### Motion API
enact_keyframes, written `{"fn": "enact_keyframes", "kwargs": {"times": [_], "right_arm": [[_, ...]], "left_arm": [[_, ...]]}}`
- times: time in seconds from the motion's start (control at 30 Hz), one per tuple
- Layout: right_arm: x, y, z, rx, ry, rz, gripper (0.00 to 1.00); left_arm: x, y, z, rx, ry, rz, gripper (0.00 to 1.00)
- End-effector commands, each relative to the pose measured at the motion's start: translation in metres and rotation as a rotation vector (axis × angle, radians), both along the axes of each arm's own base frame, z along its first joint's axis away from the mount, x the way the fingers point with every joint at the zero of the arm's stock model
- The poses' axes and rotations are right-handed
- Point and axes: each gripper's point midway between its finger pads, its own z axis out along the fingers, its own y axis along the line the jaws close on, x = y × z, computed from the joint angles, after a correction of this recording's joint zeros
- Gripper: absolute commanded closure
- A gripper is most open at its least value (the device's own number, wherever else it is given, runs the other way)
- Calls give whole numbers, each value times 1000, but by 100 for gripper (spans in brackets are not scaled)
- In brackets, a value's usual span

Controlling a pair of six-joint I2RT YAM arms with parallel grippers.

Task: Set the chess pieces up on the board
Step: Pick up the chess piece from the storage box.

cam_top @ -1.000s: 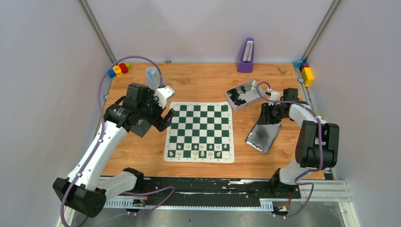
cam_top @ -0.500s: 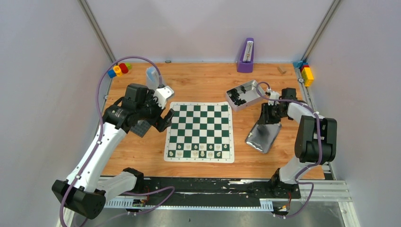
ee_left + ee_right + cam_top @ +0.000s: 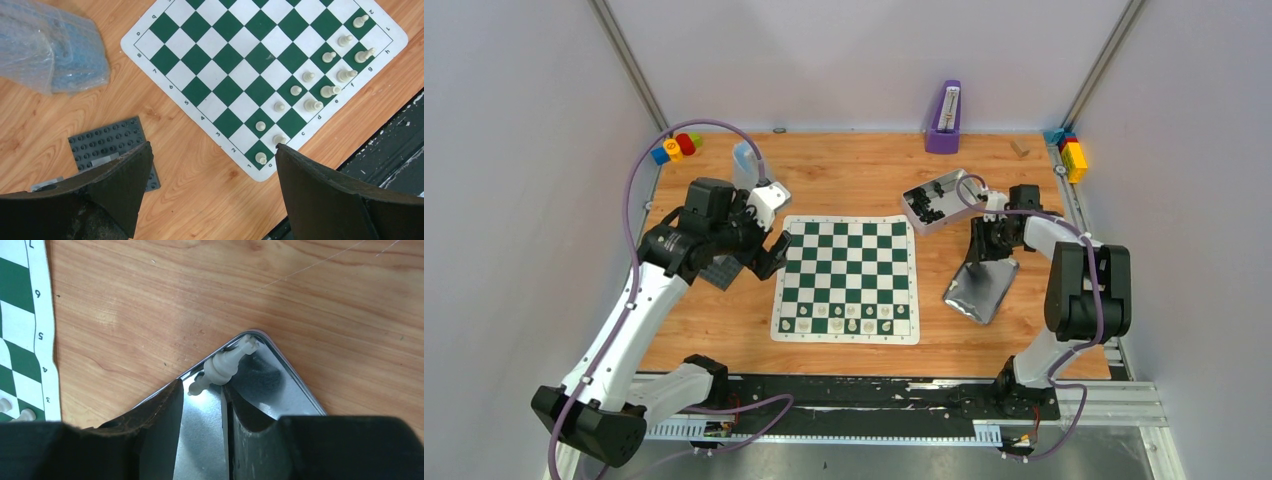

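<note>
The green and white board [image 3: 846, 275] lies mid-table, with several cream-white chess pieces [image 3: 836, 318] standing in its near rows. The left wrist view has the board [image 3: 260, 60] with those pieces [image 3: 310, 90] in two lines along one edge. My left gripper [image 3: 212, 147] hangs wide open over bare wood beside the board's corner, holding nothing. My right gripper [image 3: 201, 387] is low over a silver tin lid [image 3: 295, 390], its jaws a narrow gap apart. One white piece [image 3: 225, 365] lies on its side in the lid's corner, its end just at my fingertips.
A silver tin [image 3: 939, 200] with dark pieces stands behind the lid [image 3: 979, 285]. A dark grey studded plate [image 3: 112, 150] and a blue plastic bag [image 3: 55, 50] lie left of the board. A purple object [image 3: 944, 118] and coloured blocks [image 3: 674, 148] stand at the back.
My right gripper has shifted slightly left over the lid and its jaws have narrowed a little. The left arm has barely moved.
</note>
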Motion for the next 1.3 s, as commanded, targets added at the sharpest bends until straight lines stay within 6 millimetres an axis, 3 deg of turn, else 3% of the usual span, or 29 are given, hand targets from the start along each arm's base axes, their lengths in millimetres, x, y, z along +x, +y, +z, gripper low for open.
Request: {"fn": "enact_keyframes", "kwargs": {"times": [0.0,0.53,0.9,1.1,1.27], "right_arm": [[19,-6,4,-56,-56,-16,66],[19,-21,-3,-147,-61,-31,76],[9,-37,-11,-246,-41,-21,74],[5,-37,-11,-250,-30,-3,86],[1,-35,4,-248,-55,32,95]], "left_arm": [[1,-2,12,-25,-44,-13,0],[-3,-3,15,-37,-47,-22,0],[-2,-3,14,-22,-43,-36,0],[0,-5,14,-26,-36,-45,0],[4,-10,12,-35,-29,-66,0]]}}
